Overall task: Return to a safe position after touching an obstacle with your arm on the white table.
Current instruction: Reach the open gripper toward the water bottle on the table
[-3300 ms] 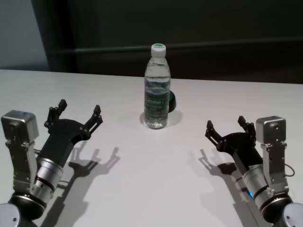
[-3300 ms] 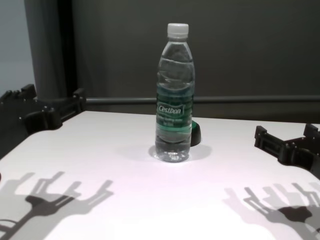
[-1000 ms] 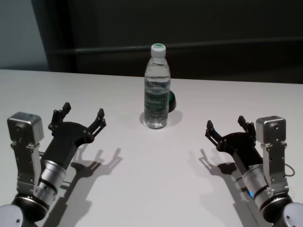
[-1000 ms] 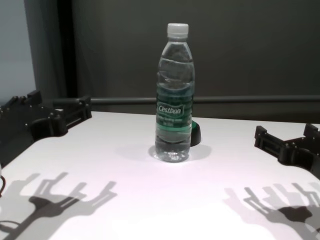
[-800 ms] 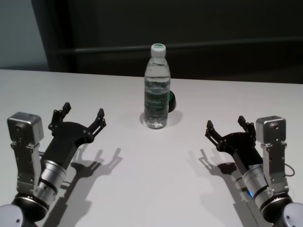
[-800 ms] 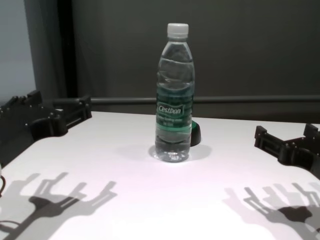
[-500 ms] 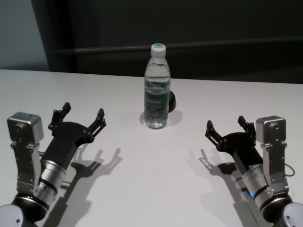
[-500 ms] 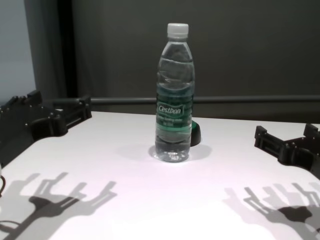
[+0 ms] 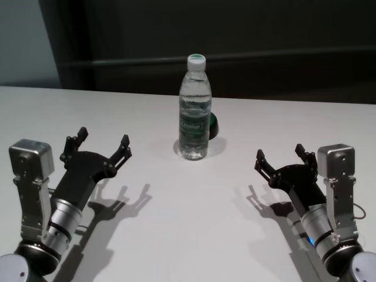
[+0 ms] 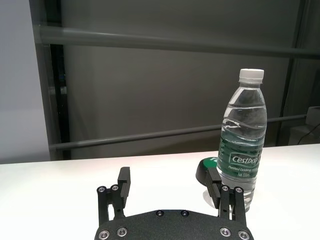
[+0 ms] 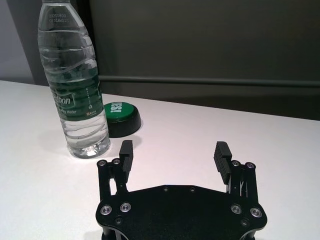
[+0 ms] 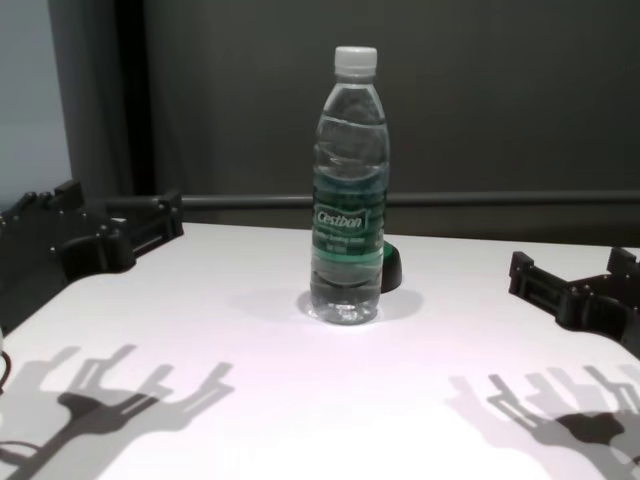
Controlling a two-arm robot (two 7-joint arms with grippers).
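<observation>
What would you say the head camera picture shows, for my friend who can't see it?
A clear water bottle stands upright mid-table on a white table. The left tool and right tool hover open at either near side, touching nothing.

Looks like a robotics lab or test room, not anyone's home. Plain white counter (image 9: pixel 194 223) with barely anything on it, just a water bottle (image 9: pixel 194 111) and a little green-topped button thing (image 11: pixel 120 119). Behind it is a dark grey panelled wall (image 12: pixel 480 100) with a horizontal rail (image 10: pixel 165 44) running along it. Very bare staged setup.
</observation>
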